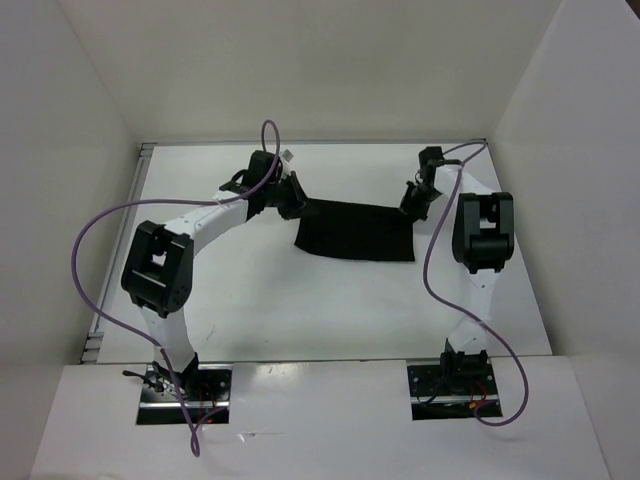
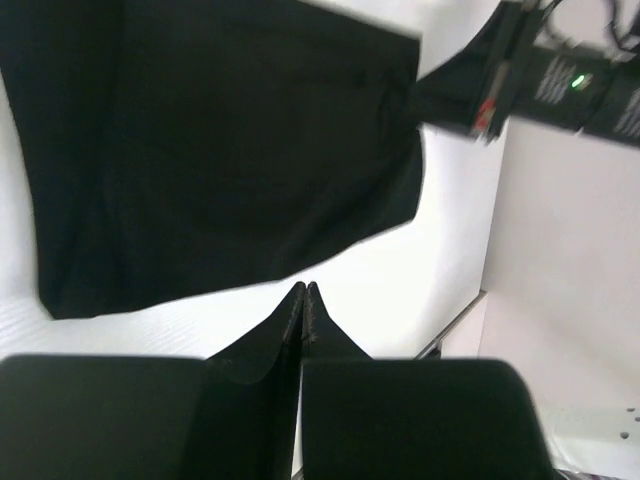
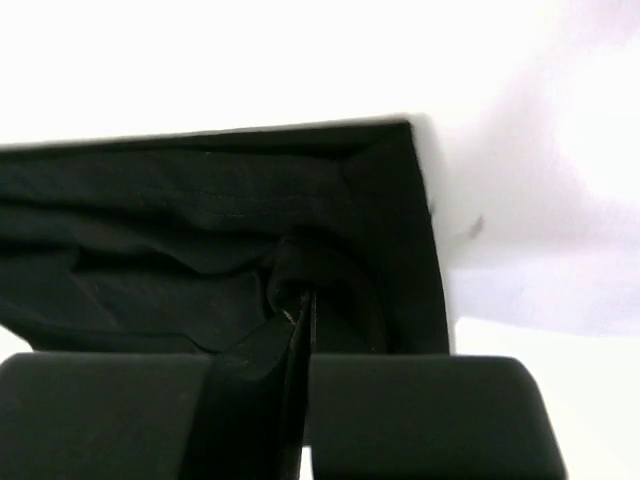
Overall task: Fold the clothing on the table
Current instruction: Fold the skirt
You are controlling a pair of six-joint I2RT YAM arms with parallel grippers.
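So the clothing (image 1: 355, 232) runs left-to-right between the arms
Right gripper (image 3: 297, 316) pinches its right end; left gripper (image 2: 303, 291) sits clenched, seemingly empty, at the left end.

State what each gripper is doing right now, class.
Left gripper: closed, tips at the edge of the clothing; whether it grips cannot be told.
Right gripper: closed on the clothing.

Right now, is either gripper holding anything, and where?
The right gripper pinches the black clothing near a corner; the left gripper is shut at its edge, hold unclear.
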